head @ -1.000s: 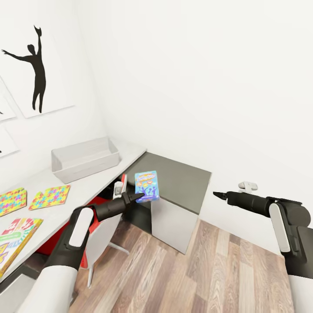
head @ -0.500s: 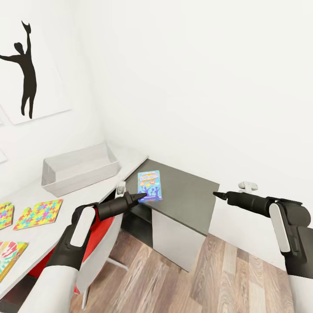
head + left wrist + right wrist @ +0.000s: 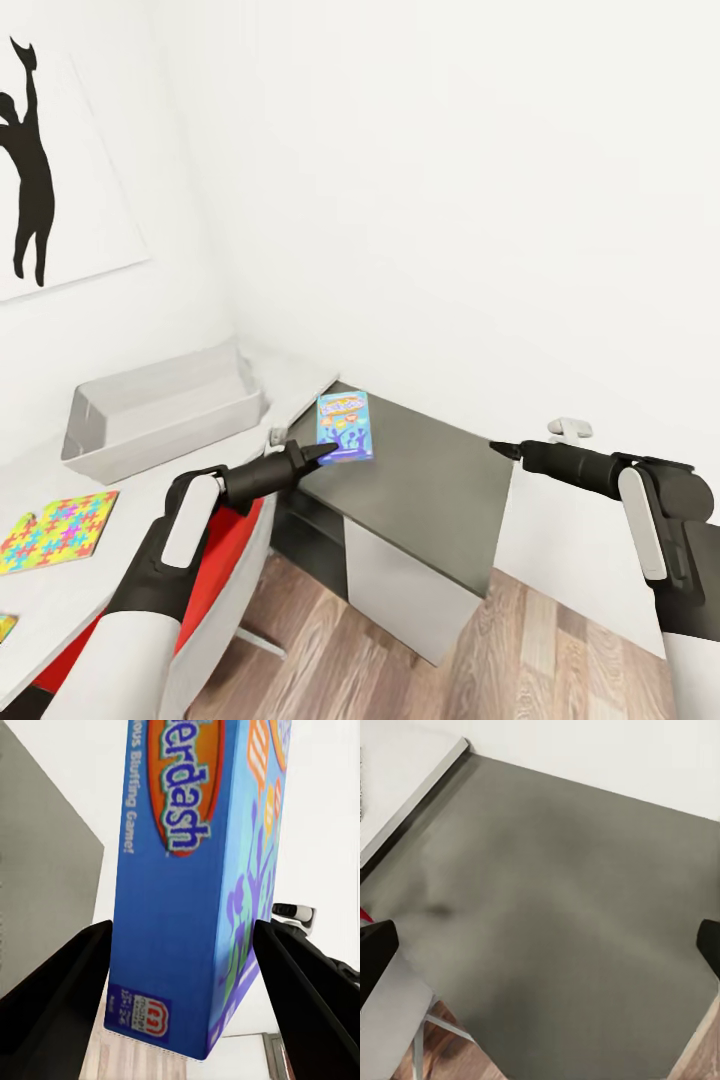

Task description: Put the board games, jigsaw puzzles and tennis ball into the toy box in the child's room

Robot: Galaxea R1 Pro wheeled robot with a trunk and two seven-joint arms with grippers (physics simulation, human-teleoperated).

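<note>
**Blue game box carried over the dark side cabinet as the view swings right**

The left gripper (image 3: pixel 322 452) pinches the small blue cardboard board-game box with cartoon figures (image 3: pixel 345 427); in the left wrist view its two black fingers (image 3: pixel 52 982) press the box's (image 3: pixel 187 885) opposite faces, with the box standing on edge between them. Landmark: the shallow light-grey rectangular toy box (image 3: pixel 160 410) on the long pale grey-white desk top (image 3: pixel 130 480). The blue game box hangs in the air to the right of the toy box, over the lower dark-grey side cabinet (image 3: pixel 430 480), apart from both.

Against the picture of one second ago, the whole scene has slid leftward, so the camera has turned. The toy box now sits nearer the left edge, only one thin square jigsaw puzzle of pink, yellow, blue and green pieces (image 3: pixel 55 528) lies fully in view, in front of the toy box, and the black silhouette athlete poster (image 3: pixel 30 170) is cut by the frame. The blue box has stayed nearly upright.

The right gripper (image 3: pixel 497 449) hovers far right of the toy box, beyond the cabinet; its wrist view shows its fingers (image 3: pixel 375 952) spread wide over the cabinet top (image 3: pixel 570 915), holding nothing.
</note>
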